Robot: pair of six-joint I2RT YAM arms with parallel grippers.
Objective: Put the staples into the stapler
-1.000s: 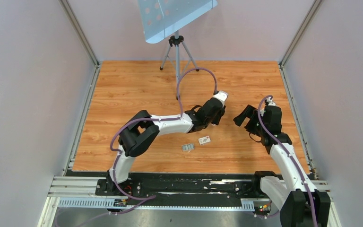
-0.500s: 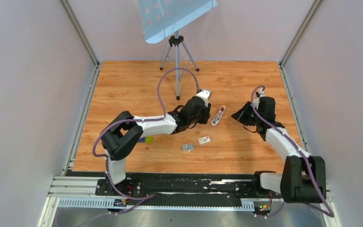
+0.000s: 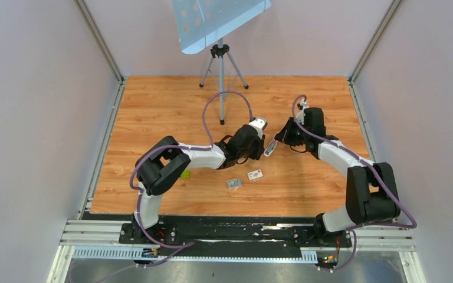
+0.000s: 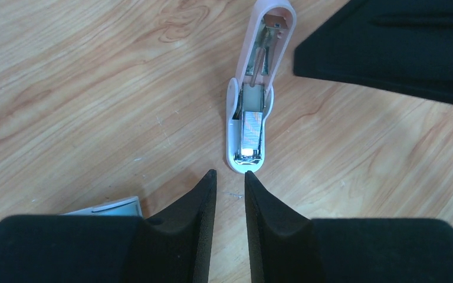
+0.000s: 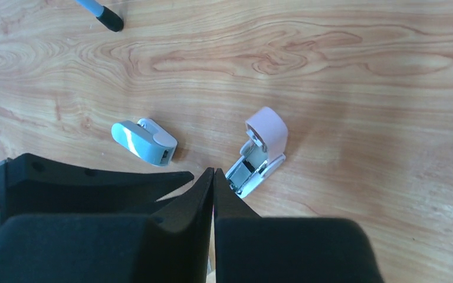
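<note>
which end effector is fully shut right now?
The right end effector: its fingertips meet with no gap, near the stapler. The left end effector shows a narrow gap between its fingertips.

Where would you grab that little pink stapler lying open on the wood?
Probably the white lower half of the stapler, coming from above and pinching its two long sides. It lies flat and opened out; the hinged pink lid could swing if gripped.
</note>
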